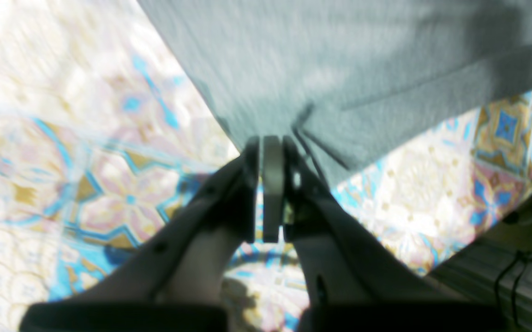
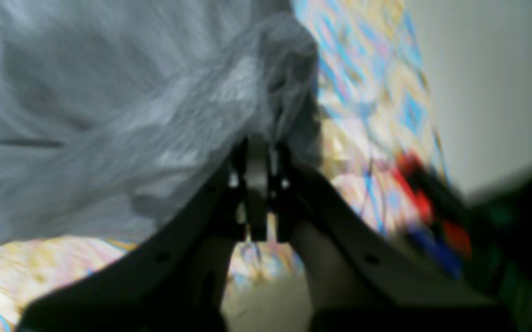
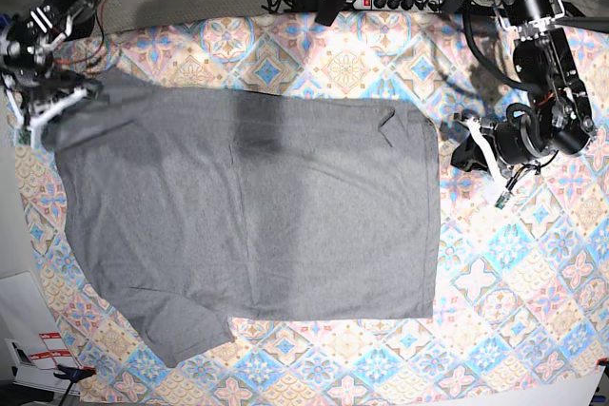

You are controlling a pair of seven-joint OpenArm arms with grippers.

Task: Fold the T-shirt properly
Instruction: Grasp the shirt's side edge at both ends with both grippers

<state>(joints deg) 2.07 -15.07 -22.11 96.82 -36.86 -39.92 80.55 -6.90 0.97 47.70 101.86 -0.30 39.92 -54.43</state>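
Heather-grey cotton T-shirt (image 3: 247, 216) spread over most of the colourful tile-patterned tablecloth (image 3: 514, 282), mostly flat, one short sleeve jutting out at the lower left corner in the base view.

At far left of the base view, right gripper (image 3: 59, 102) at the shirt's upper left corner, touching the cloth there. In the right wrist view, right gripper (image 2: 256, 143) with jaws pressed together, bunched grey fabric (image 2: 122, 115) gathered right at the tips; pinched on the T-shirt, with cloth lifted into folds above the patterned tablecloth (image 2: 372, 115). Blurred throughout.

At right of the base view, left gripper (image 3: 476, 145) just beside the shirt's right edge, near the upper right corner, where a small crease stands up. In the left wrist view, left gripper (image 1: 271, 140) shut and empty above the tablecloth, grey fabric (image 1: 339, 60) lying beyond the tips, tablecloth (image 1: 62, 161) showing on both sides.

No containers in view.
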